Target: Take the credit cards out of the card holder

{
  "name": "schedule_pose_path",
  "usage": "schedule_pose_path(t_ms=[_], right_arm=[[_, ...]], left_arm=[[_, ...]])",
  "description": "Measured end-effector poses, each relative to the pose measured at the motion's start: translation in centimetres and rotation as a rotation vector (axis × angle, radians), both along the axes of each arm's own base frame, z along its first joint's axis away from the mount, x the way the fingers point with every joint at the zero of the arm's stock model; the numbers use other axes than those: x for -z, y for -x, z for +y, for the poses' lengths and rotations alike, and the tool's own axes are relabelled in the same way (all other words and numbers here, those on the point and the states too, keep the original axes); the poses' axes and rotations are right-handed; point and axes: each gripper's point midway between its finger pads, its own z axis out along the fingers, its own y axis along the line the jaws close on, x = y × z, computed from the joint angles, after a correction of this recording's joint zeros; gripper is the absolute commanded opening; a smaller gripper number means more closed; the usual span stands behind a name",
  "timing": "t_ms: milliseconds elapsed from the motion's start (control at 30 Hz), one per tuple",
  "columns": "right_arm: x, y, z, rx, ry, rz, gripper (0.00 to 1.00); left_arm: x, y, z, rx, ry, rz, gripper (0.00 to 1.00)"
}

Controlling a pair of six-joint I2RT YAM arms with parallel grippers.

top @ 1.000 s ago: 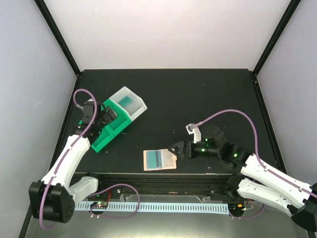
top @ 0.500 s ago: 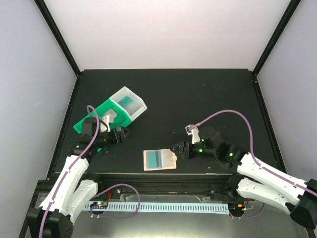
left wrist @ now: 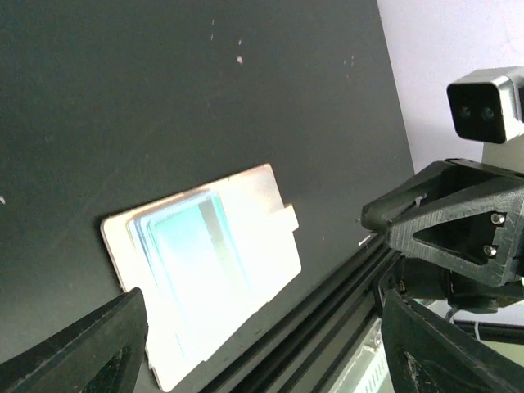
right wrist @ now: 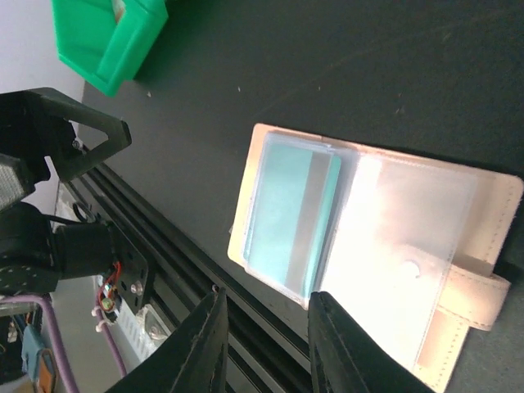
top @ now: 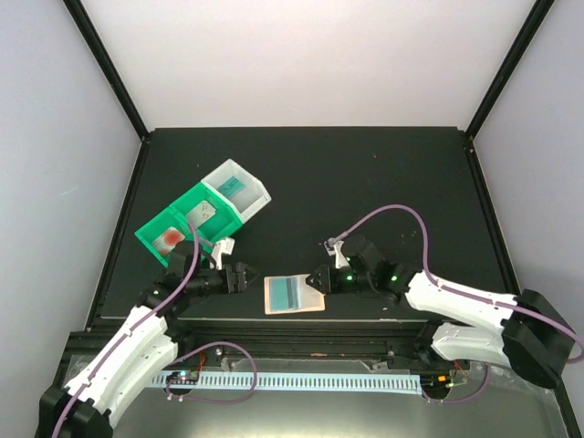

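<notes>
Swung inward since a second ago: from above we list left gripper (top: 245, 276) at 9 o'clock of the card holder (top: 294, 294), right gripper (top: 315, 278) at its 3 o'clock edge. Left wrist: jaws wide, empty, holder ahead. Right wrist: jaws narrowed over the holder's rim, grip we cannot tell; teal credit card (right wrist: 291, 217) inside.

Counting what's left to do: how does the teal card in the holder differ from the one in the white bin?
The holder's teal card sits tucked in the card holder at the near edge; the bin's teal card lies loose in the white bin, farther back and left. The holder's card is yet to be removed; the bin's card is already out. Both are teal rectangles.
</notes>
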Motion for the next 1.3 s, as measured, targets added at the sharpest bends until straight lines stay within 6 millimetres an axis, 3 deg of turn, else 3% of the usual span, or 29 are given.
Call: schedule_pose_path(t_ms=[400, 967, 1300], right_arm=[[4.9, 1.3, 2.2, -0.055, 0.091, 0.09, 0.21], [7.4, 1.4, 4.9, -0.108, 0.155, 0.129, 0.16], [8.3, 1.3, 5.1, -0.118, 0.178, 0.129, 0.15]], left_arm=[[3.0, 1.3, -1.3, 0.025, 0.039, 0.067, 0.99], [3.8, 1.1, -1.0, -0.001, 0.031, 0.043, 0.99], [3.7, 1.2, -0.9, -0.006, 0.039, 0.04, 0.95]])
